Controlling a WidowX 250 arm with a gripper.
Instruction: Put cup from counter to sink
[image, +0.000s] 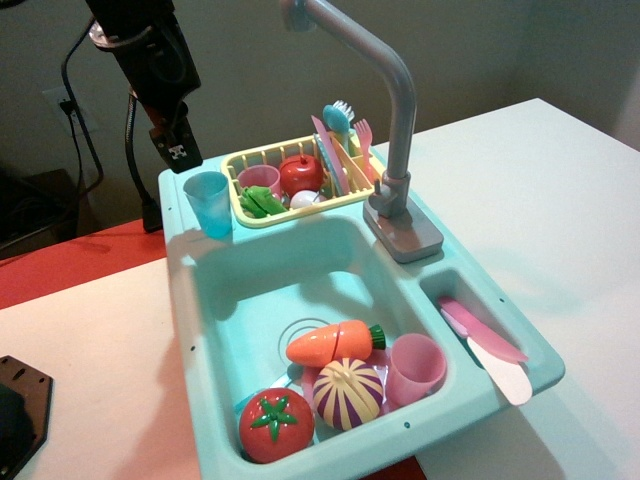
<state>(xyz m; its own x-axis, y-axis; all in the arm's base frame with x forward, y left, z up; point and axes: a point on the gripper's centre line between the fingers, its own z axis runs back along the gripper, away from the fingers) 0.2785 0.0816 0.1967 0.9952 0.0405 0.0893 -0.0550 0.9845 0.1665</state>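
Observation:
The light-blue translucent cup (208, 203) stands upright on the teal counter (178, 215), at the back left corner of the sink unit. The black gripper (177, 148) hangs just above and a little behind-left of the cup, apart from it and holding nothing. It is seen side-on, so its fingers overlap and I cannot tell their gap. The deep teal sink (250, 290) lies in front of the cup. It holds a toy carrot (335, 342), a tomato (275, 424), a striped purple-yellow vegetable (347, 393) and a pink cup.
A yellow dish rack (300, 180) with toy food and utensils stands right of the cup. The grey faucet (395, 110) rises behind the sink. A side compartment (480, 345) holds a pink and white knife. A black object (20, 410) lies at the left edge.

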